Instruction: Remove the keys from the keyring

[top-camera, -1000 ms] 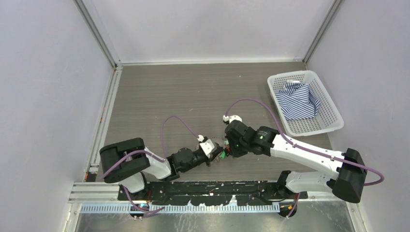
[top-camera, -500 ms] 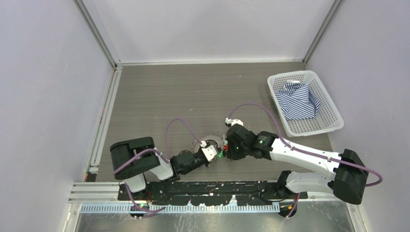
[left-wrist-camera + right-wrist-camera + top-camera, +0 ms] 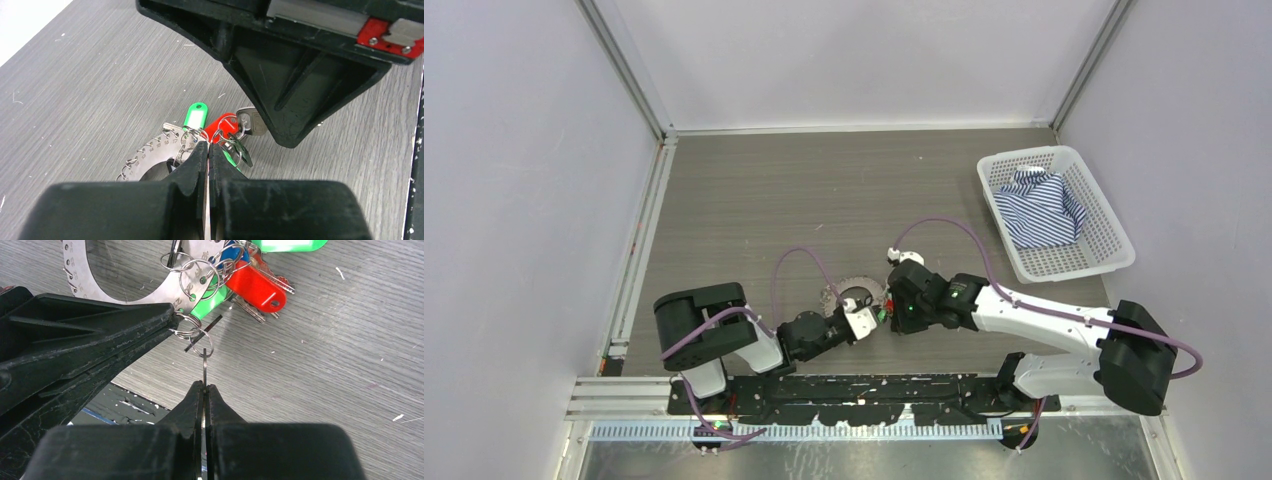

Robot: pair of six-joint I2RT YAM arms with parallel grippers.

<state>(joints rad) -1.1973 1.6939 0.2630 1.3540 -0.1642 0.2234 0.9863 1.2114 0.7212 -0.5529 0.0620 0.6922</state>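
Observation:
The keyring (image 3: 150,157) is a flat silvery disc with numbered holes and small wire loops along its rim; it is held above the table (image 3: 824,200) between the arms (image 3: 856,293). A bunch of keys hangs from it: green tag (image 3: 195,115), red tag (image 3: 222,126), silver key (image 3: 252,122), blue tag (image 3: 232,250). My left gripper (image 3: 207,145) is shut on the keyring's rim (image 3: 125,285). My right gripper (image 3: 205,385) is shut on a thin key seen edge-on, which hangs from a small split ring (image 3: 204,346). The two grippers (image 3: 867,320) (image 3: 887,312) nearly touch.
A white basket (image 3: 1114,250) holding a striped cloth (image 3: 1044,205) stands at the right. The black base rail (image 3: 824,390) runs along the near edge just behind the grippers. Grey walls close in both sides.
My right gripper has shifted a little toward the near edge and left. The keyring, hidden under the grippers a second ago, now shows behind them. Both jaws stay shut.

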